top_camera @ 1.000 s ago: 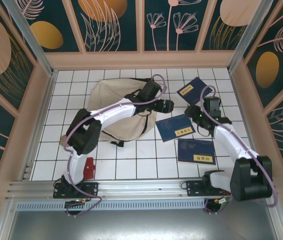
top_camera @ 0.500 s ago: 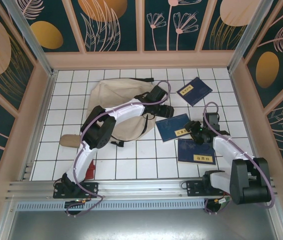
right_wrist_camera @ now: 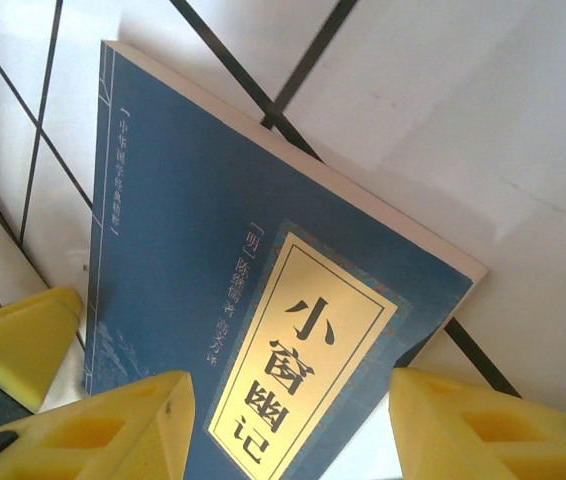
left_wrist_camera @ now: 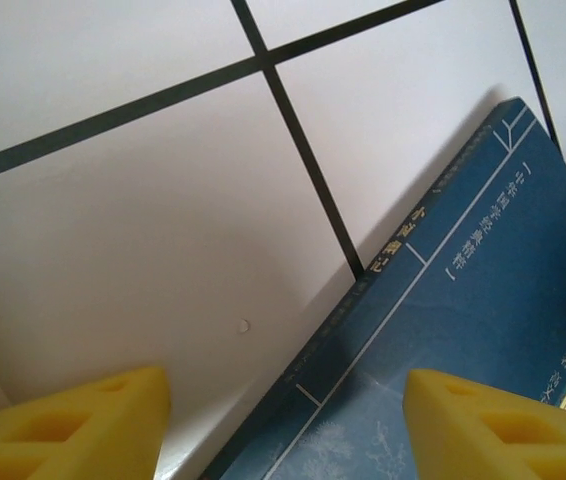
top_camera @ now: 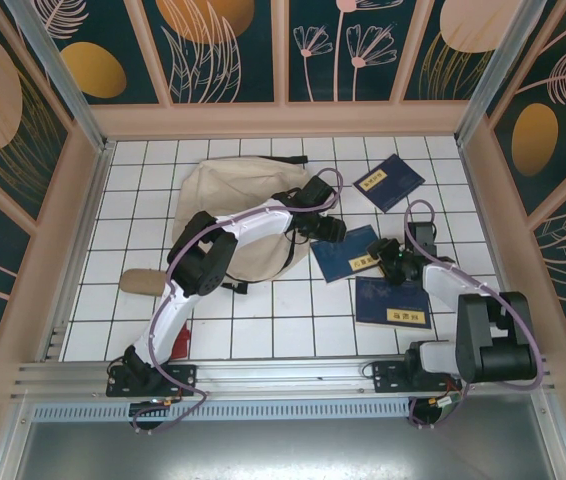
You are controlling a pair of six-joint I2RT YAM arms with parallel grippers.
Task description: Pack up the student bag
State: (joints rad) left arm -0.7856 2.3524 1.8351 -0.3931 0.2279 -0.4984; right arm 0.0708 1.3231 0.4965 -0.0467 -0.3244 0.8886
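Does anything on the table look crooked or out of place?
The far book, middle book and near book lie scattered at different angles; the bag lies slumped. Nothing looks damaged.

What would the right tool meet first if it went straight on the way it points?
The middle book: the right tool points down at its cover, with the yellow label between its open jaws. How close it is remains unclear.

The student bag point(top_camera: 215, 192) is showing soft, matt cream cloth; the book point(right_wrist_camera: 183, 230) is showing a smooth paper cover, the tiles point(left_wrist_camera: 143, 220) gleaming faintly.
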